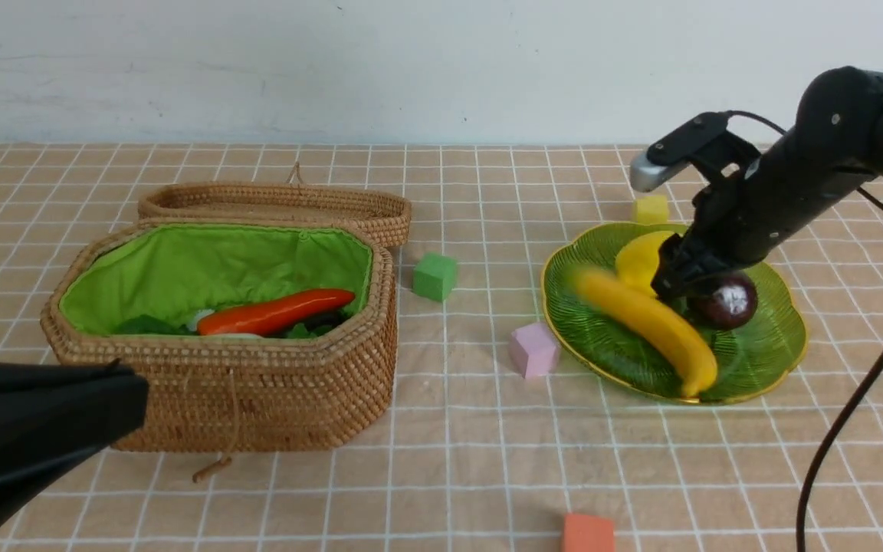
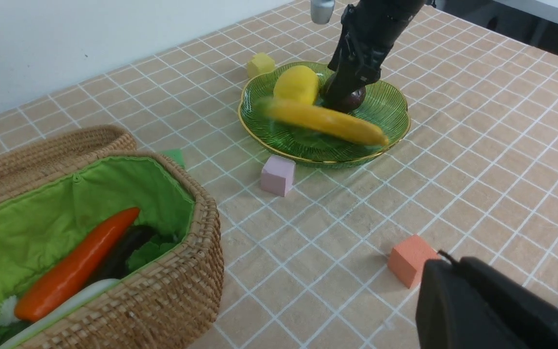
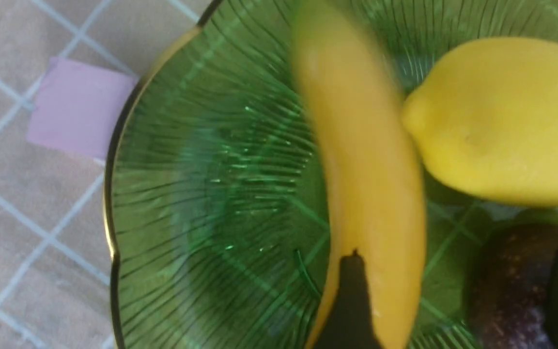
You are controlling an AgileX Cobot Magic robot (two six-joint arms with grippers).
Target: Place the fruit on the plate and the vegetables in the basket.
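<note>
Your right arm slants down over the plate [image 1: 782, 349], its gripper [image 1: 679, 280] spread beside the blurred banana [image 1: 652, 322]; your left gripper [image 2: 497, 310], pressed together, hangs near the basket [image 1: 273, 402].

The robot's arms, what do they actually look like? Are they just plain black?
Mostly, yes. The right arm is a matte black tube with a rounded joint, and a small silver-grey camera module sits on a black bracket near its wrist. A thin black cable loops down from it. Its tool has dark, slim fingers. The left arm shows only as a smooth black casing.
</note>
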